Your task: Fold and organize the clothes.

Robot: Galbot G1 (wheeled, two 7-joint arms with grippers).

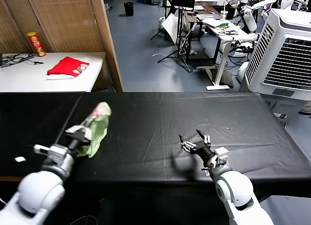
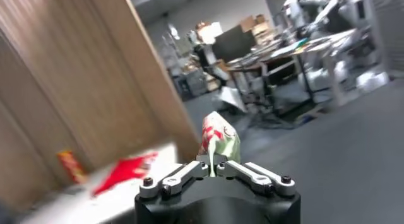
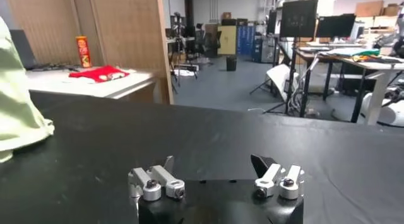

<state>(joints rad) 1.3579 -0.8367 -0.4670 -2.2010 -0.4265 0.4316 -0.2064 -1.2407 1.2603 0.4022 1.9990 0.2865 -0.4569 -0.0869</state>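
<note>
The green shirt [image 1: 96, 129] hangs bunched from my left gripper [image 1: 79, 133], its fingers clenched on the cloth, above the black table [image 1: 160, 123]. My right gripper [image 1: 194, 141] sits well apart, low over the table, fingers spread with nothing between them.

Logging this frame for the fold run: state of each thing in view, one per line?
lime-green shirt: bunched, pinched and lifted by the left end effector, lower end at the black table.
left end effector: shut on the shirt.
right end effector: open, empty, low over the table, apart from the shirt.
red garment: lying loosely folded on the white side table.
snack can: upright there.
</note>
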